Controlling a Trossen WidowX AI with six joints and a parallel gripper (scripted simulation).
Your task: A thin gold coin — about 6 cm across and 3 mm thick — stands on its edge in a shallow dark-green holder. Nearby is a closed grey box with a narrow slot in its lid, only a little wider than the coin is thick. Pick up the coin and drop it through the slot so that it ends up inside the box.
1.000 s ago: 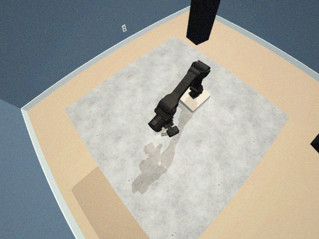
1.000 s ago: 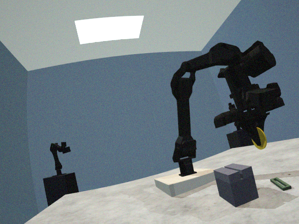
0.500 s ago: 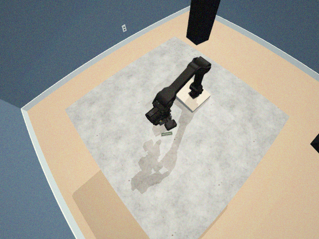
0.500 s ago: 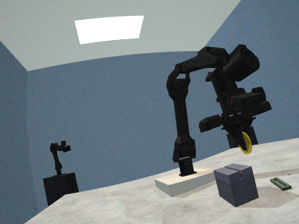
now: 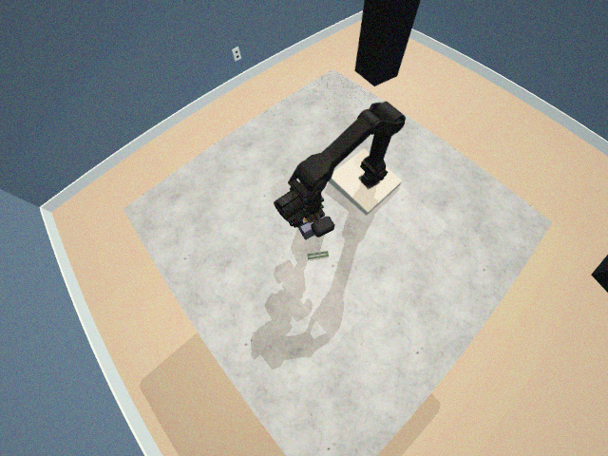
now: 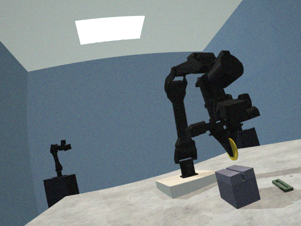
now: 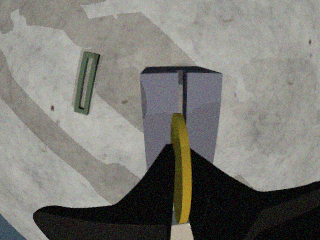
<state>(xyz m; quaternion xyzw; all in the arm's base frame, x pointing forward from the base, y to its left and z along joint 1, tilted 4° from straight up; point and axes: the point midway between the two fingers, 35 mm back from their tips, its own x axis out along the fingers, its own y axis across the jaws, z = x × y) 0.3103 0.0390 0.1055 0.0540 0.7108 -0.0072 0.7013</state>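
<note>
My gripper [image 6: 233, 155] [image 7: 174, 150] is shut on the gold coin [image 6: 235, 150] [image 7: 184, 185], which stands on edge between the fingertips. The coin hangs above the grey box [image 6: 237, 189] [image 7: 160, 97] [image 5: 307, 230] and does not touch it in the exterior view. In the wrist view the coin's far end overlaps the near part of the visible slot and is roughly in line with it, tilted slightly. The dark-green holder [image 5: 317, 255] [image 6: 282, 185] [image 7: 87, 83] lies empty on the table beside the box. In the top view the arm hides the fingertips and most of the coin.
The arm's pale base block [image 5: 366, 203] [image 6: 194, 187] stands behind the box. The pale grey mottled table top [image 5: 417, 294] [image 6: 121, 209] carries the arm's shadow. A second, small dark arm [image 6: 57, 157] stands on a black block in the background.
</note>
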